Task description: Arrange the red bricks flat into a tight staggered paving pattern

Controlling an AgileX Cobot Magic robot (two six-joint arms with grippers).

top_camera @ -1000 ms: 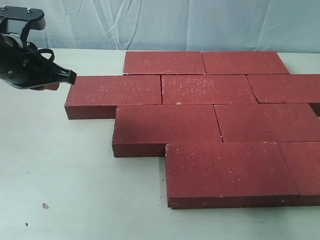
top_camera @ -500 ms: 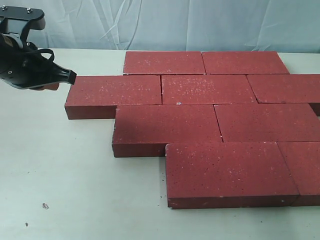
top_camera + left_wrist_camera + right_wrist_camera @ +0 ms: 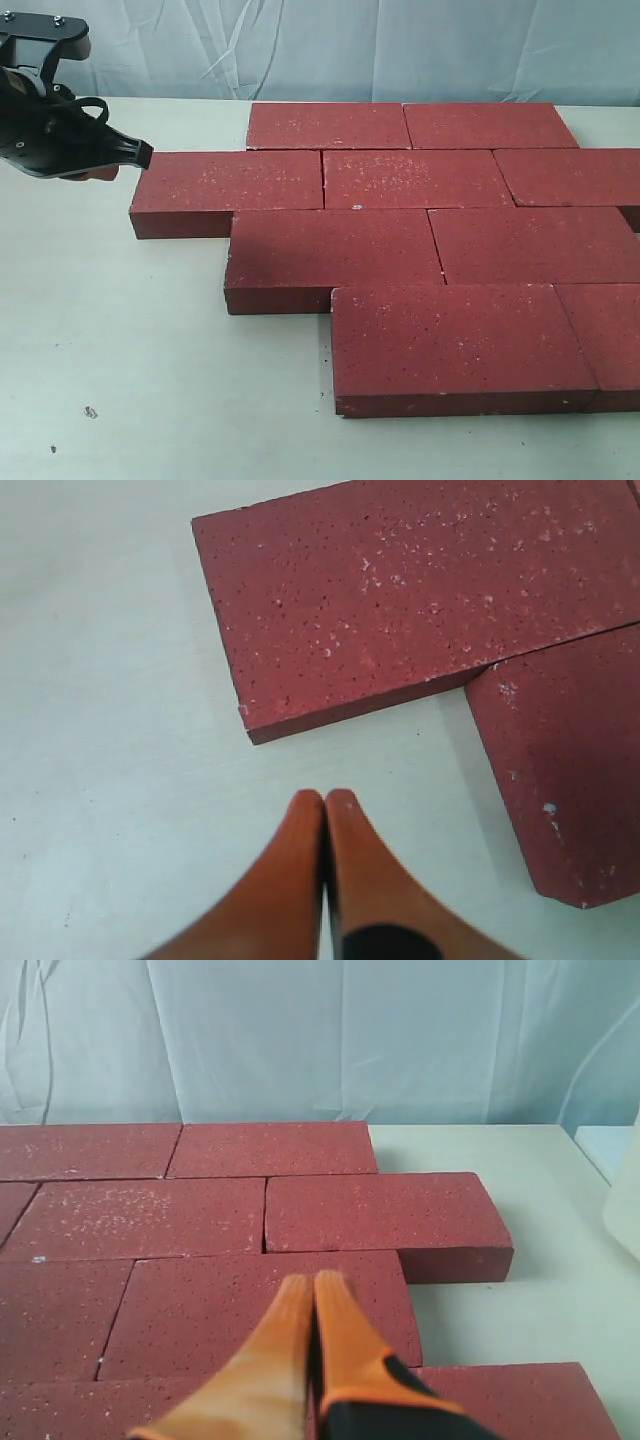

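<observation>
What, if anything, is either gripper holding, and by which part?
Nothing. The left gripper and the right gripper are both shut, gripping none of the red bricks.

Only the right gripper has moved from the earlier pictures to now. The red bricks (image 3: 400, 240) lie at the same places on the surface (image 3: 150, 350), and the left gripper (image 3: 146, 154) is at the same spot, far left.

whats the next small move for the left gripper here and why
Probably ease the left gripper back from the leftmost dark-red rectangular paving brick. It is shut on nothing, pale table shows between it and that brick, and the red bricks in view lie flat, staggered, seams closed.
</observation>
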